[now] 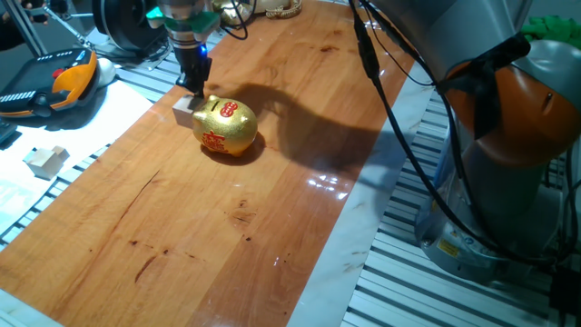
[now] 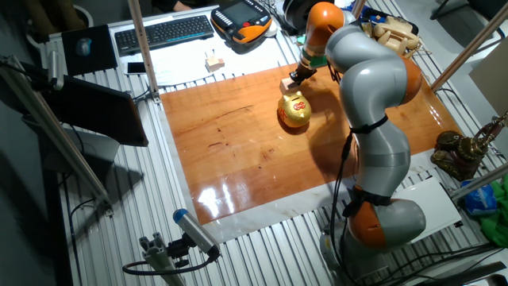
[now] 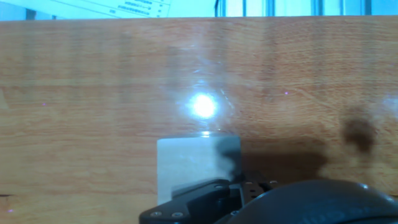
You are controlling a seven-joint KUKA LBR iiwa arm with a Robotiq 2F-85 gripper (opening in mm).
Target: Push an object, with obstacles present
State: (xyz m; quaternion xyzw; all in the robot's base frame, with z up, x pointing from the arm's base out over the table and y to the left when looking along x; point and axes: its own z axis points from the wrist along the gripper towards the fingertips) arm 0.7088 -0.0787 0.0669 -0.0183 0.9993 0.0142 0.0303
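The object is a small, plain-faced, pale beige wooden cube (image 1: 185,109) resting on the wooden board (image 1: 236,218), just beside the golden piggy bank (image 1: 226,126) with red markings. The gripper (image 1: 193,88) stands at the cube's top edge; the fingers are shut on nothing.

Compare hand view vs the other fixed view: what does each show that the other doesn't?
Only the hand view: a close look at the cube with the pincer right at its near edge, and a bright glare spot on the board.

Only the other fixed view: the golden piggy bank beside the cube, the whole arm, a keyboard and a second pale block off the board.

Both: the cube on the wooden board.
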